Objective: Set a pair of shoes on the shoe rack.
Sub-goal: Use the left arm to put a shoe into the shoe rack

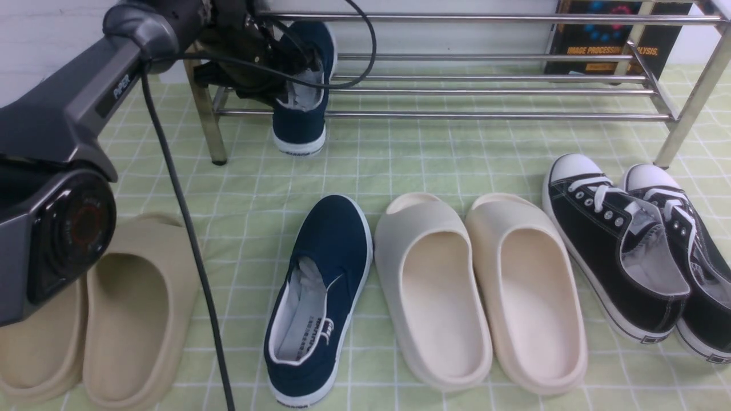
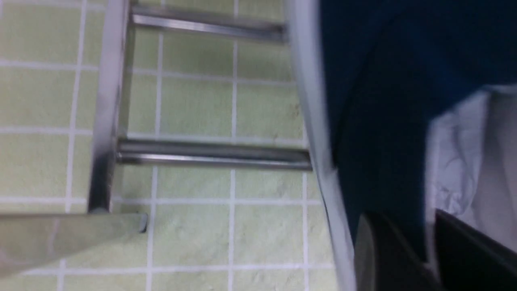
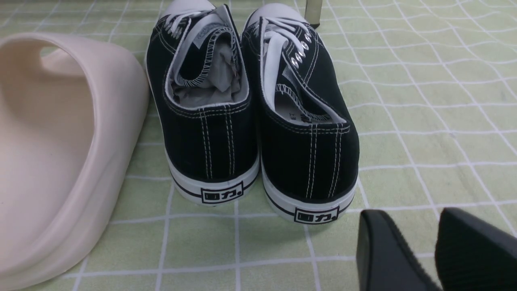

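Observation:
The chrome shoe rack point(image 1: 485, 88) stands across the back. My left gripper point(image 1: 285, 68) is at its left end, shut on the side wall of one navy slip-on shoe point(image 1: 301, 91). That shoe hangs tilted, heel down in front of the lower bars. In the left wrist view the fingers point(image 2: 367, 242) pinch the shoe's wall point(image 2: 383, 101), one inside the lining, with the rack bars point(image 2: 210, 155) beside it. The other navy shoe point(image 1: 320, 297) lies on the mat, toe toward the rack. My right gripper point(image 3: 408, 214) shows only in its wrist view, slightly open and empty, low over the mat.
Cream slides point(image 1: 480, 285) lie right of the floor shoe and beige slides point(image 1: 114, 314) lie left of it. Black lace-up sneakers point(image 1: 628, 245) sit at the right, just ahead of my right gripper point(image 3: 258, 121). A dark box point(image 1: 605, 34) leans behind the rack.

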You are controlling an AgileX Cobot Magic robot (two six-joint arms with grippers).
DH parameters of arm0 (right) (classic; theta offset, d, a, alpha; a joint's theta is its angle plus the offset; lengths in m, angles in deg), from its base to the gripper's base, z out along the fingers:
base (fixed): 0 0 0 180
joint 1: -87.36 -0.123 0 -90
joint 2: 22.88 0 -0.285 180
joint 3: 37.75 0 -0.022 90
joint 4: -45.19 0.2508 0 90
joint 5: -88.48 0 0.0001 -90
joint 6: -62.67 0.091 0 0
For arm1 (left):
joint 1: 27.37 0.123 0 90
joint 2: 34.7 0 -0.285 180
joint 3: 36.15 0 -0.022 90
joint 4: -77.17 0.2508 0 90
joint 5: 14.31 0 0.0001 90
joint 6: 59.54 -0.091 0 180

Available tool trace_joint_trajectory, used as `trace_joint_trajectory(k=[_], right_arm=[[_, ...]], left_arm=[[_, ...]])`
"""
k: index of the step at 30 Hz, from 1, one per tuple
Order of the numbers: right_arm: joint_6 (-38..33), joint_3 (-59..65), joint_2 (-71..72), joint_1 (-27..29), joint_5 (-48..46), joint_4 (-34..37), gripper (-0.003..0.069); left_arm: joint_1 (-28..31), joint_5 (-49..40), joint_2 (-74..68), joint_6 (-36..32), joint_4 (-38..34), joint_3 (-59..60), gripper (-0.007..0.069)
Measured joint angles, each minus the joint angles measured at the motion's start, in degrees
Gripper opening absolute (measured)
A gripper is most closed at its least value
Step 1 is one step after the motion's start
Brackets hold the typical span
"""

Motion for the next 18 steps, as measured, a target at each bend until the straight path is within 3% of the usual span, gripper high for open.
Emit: trace_joint_trajectory(k=[5,9,16,18], right_arm=[[0.00,0.00,0.00,0.00,0.00,0.00,0.0239],[0.00,0.00,0.00,0.00,0.00,0.00,0.0239],[0.00,0.00,0.00,0.00,0.00,0.00,0.0239],[0.00,0.00,0.00,0.00,0.00,0.00,0.0239]], left_arm=[[-0.09,-3.36,1.82,0.00,2.26,-0.06,0.0242],[-0.11,-8.68,4.44,0.00,3.78,-0.06,0.0252],[-0.74,-17.43,9.04,-0.18,4.98,-0.17,0.0157],[-2.39,-18.60,9.75,-2.11,4.96,-0.34,0.0071]])
